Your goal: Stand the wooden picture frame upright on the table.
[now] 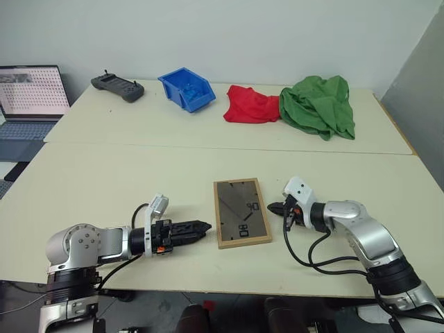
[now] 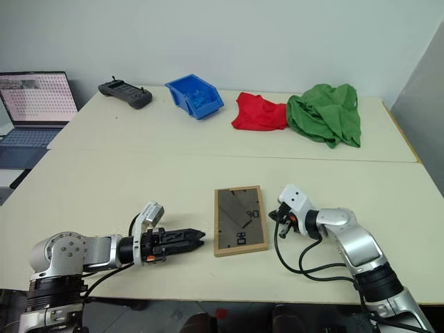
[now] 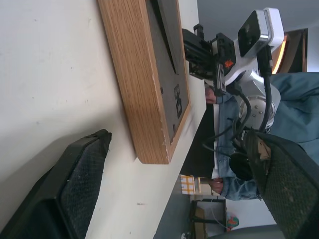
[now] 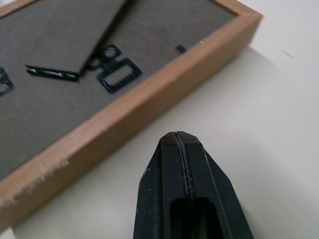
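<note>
Wooden picture frame [image 1: 241, 212] lies flat, back side up, on the near section of the worktop [image 1: 125, 180], right between both hands. Left hand [image 1: 201, 227] sits just beside its left edge, fingers spread apart, gripping nothing. Right hand [image 1: 275, 208] hovers near the right edge, clenched tight, empty.

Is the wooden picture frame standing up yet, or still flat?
Flat. The wooden picture frame lies face down on the table, dark back with its stand facing up.
</note>
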You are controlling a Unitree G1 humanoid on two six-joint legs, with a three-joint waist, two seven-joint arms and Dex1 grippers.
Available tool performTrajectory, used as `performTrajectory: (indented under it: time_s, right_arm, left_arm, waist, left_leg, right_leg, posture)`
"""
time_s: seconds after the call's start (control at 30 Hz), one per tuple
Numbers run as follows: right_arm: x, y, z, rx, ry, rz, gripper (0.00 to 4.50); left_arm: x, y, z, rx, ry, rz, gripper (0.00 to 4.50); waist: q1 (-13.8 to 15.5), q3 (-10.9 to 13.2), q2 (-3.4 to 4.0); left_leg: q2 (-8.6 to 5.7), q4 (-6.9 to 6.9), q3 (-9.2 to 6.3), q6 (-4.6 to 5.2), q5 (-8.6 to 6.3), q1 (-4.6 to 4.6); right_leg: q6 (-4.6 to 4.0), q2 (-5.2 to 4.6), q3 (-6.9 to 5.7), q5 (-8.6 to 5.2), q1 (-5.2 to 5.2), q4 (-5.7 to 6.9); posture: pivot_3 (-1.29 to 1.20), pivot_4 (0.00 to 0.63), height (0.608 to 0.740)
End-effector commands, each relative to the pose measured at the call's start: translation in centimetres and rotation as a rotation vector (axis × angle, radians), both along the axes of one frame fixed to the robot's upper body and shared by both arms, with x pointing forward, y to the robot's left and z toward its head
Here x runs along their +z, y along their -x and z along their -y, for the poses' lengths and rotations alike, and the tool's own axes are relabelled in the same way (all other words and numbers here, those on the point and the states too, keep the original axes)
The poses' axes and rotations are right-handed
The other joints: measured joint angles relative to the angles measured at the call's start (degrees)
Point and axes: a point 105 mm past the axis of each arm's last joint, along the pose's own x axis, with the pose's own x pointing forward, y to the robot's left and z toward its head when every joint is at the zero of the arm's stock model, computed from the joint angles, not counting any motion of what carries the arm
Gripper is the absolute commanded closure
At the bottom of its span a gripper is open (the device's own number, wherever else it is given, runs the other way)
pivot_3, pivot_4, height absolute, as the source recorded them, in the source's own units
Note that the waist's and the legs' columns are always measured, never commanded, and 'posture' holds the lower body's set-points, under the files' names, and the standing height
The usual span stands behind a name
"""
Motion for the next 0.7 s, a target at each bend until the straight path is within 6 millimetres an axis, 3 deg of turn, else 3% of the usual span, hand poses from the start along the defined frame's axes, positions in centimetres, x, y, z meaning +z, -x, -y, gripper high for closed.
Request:
performTrajectory:
  time_s: [0.03,0.23,0.53,0.7]
  right_arm:
    - [0.6,-0.1,-1.3,0.031,-0.01,0.042,4.5]
    - [0.7,0.3,-3.1,0.061,-0.036,0.043,4.5]
    - [0.9,0.3,-3.7,0.038,-0.066,0.044,4.5]
    - [0.8,0.2,-3.5,0.023,-0.064,0.046,4.5]
  left_arm:
    - [-2.9,0.3,0.9,0.003,-0.08,-0.095,0.01]
    - [-3.3,0.0,2.9,-0.042,-0.074,-0.093,0.01]
    - [-2.4,0.9,4.2,-0.115,-0.033,-0.062,0.01]
    - [-2.5,1.0,3.5,-0.097,-0.053,-0.049,0.87]
  waist:
    - [0.2,-0.1,0.05]
    - [0.4,-0.7,0.55]
    - [0.6,-0.7,0.58]
    - [0.2,-0.7,0.56]
  left_leg:
    - [-0.01,0.0,0.0,0.0,0.0,0.0]
    - [-0.07,0.0,0.0,0.0,0.0,0.06]
    - [-0.1,-0.01,-0.05,0.0,0.0,0.08]
    - [-0.09,-0.04,-0.07,0.0,0.0,0.06]
  right_leg:
    - [0.0,-0.01,-0.01,0.0,0.02,-0.01]
    - [0.01,-0.07,-0.01,0.0,0.11,-0.05]
    - [0.02,-0.1,-0.06,0.0,0.24,-0.2]
    - [0.02,-0.09,-0.07,-0.01,0.23,-0.24]
  posture:
    - [0.0,0.15,0.74]
    - [0.0,0.15,0.74]
    - [0.0,0.15,0.74]
    - [0.0,0.15,0.74]
